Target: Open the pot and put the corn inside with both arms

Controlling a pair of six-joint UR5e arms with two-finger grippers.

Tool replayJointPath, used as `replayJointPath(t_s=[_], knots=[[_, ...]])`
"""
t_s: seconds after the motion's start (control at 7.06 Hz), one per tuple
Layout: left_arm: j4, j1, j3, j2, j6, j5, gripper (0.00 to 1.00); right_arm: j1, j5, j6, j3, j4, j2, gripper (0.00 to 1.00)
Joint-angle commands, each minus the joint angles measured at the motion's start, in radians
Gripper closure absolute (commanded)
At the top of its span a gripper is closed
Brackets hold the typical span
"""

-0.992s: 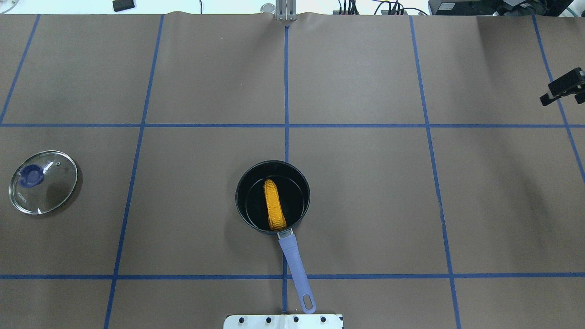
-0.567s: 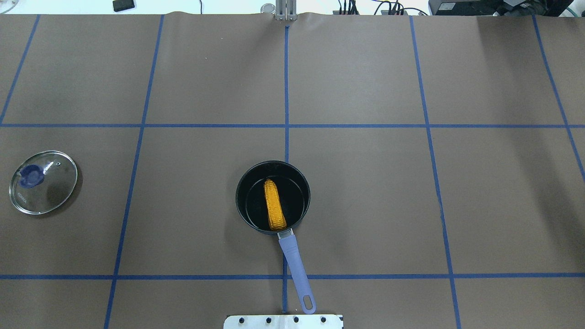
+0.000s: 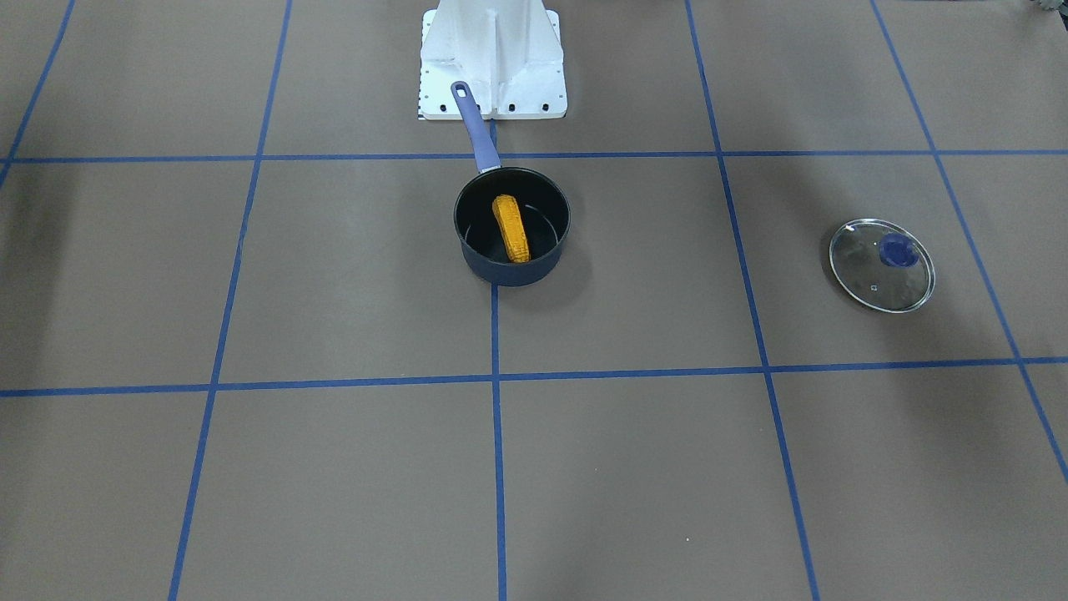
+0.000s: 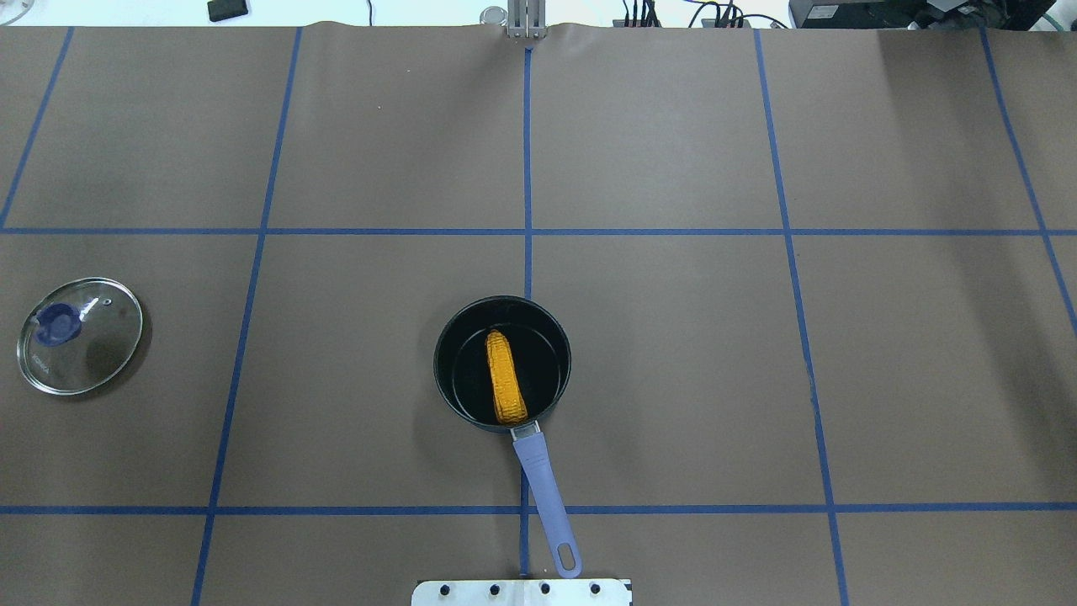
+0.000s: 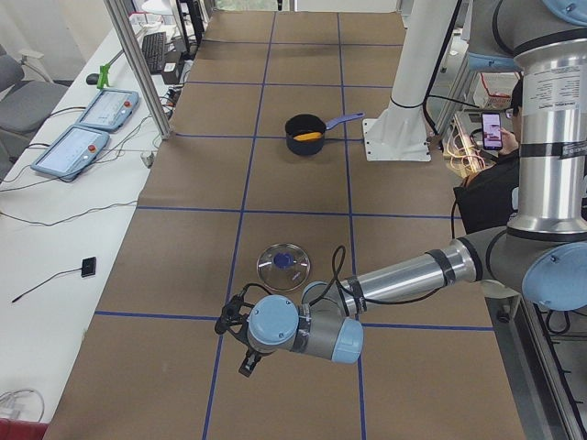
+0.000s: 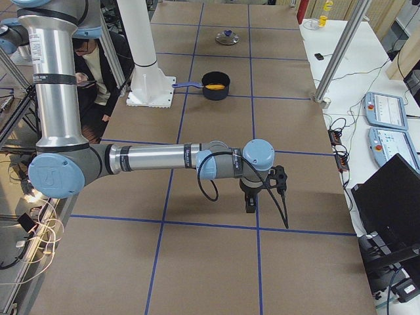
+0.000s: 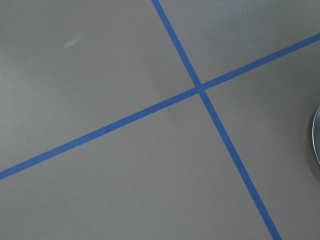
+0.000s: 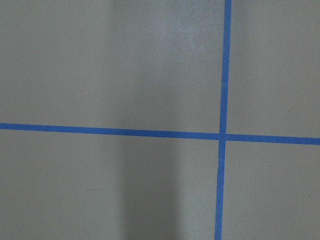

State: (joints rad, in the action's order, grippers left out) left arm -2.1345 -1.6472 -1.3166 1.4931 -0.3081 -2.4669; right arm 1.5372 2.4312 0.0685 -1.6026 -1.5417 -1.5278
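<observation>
The dark navy pot [image 4: 468, 364] stands open at the table's middle near the robot, its periwinkle handle [image 4: 543, 497] pointing at the base. The yellow corn [image 4: 506, 377] lies inside it, also in the front view [image 3: 511, 228]. The glass lid [image 4: 80, 335] lies flat far to the left. My left gripper [image 5: 240, 344] shows only in the exterior left view, beyond the lid; it is open. My right gripper [image 6: 251, 200] shows in the exterior right view, far from the pot [image 6: 215, 90]; it is open too.
The white base pedestal [image 3: 492, 58] stands just behind the pot's handle. The lid's rim [image 7: 316, 145] shows at the left wrist view's right edge. A seated person [image 5: 495, 137] is beside the robot. Teach pendants [image 5: 83, 128] lie on the side bench.
The right gripper, at the overhead view's right edge a second ago, has moved out of that view. Pot, corn and lid have not moved.
</observation>
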Motion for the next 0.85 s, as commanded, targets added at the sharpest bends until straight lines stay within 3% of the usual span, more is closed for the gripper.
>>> replayJointPath(t_s=[0.0, 0.71], knots=[[-0.001, -0.002, -0.004, -0.014, 0.000, -0.001, 0.01, 0.026, -0.011, -0.002, 0.027, 0.000, -0.032, 0.00], [-0.002, -0.016, -0.001, -0.027, 0.001, -0.020, 0.01, 0.040, -0.001, -0.001, 0.032, 0.000, -0.051, 0.00]])
